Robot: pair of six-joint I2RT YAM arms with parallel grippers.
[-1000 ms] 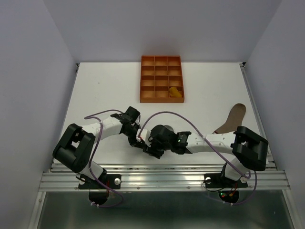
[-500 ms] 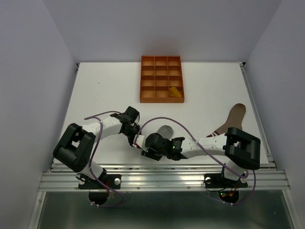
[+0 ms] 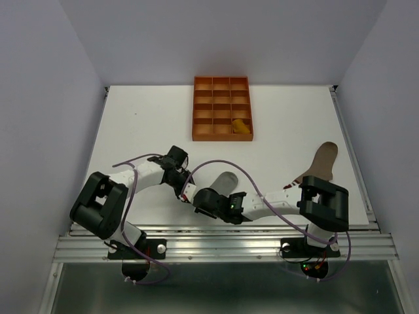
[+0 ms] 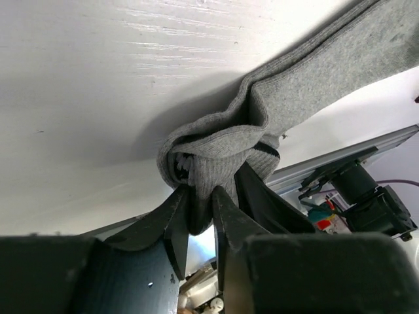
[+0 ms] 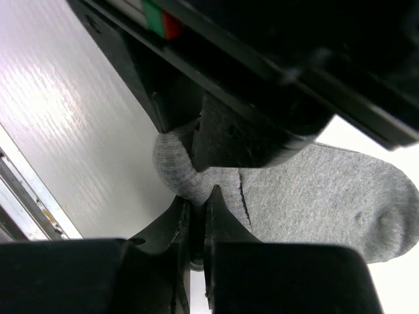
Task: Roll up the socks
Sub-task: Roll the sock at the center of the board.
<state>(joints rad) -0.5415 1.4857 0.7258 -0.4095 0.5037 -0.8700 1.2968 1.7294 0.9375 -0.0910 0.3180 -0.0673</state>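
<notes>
White table [image 3: 131,118] carries the grey sock [image 3: 226,179] near its front edge, cuff bunched. The left pincer [image 4: 200,210] is letting go of that cuff and the right pincer [image 5: 195,219] pinches it; the right has since slid leftward and closed.

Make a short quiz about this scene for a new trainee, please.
1. True or false: the yellow sock lies on the bare table.
2. Which sock does the right end effector pinch? A. grey sock B. yellow sock C. brown sock
3. Where does the brown sock lie?
Key: 1. False: it sits in a compartment of the orange tray. 2. A, at its bunched cuff end. 3. At the table's right side, partly hidden by the right arm.
</notes>
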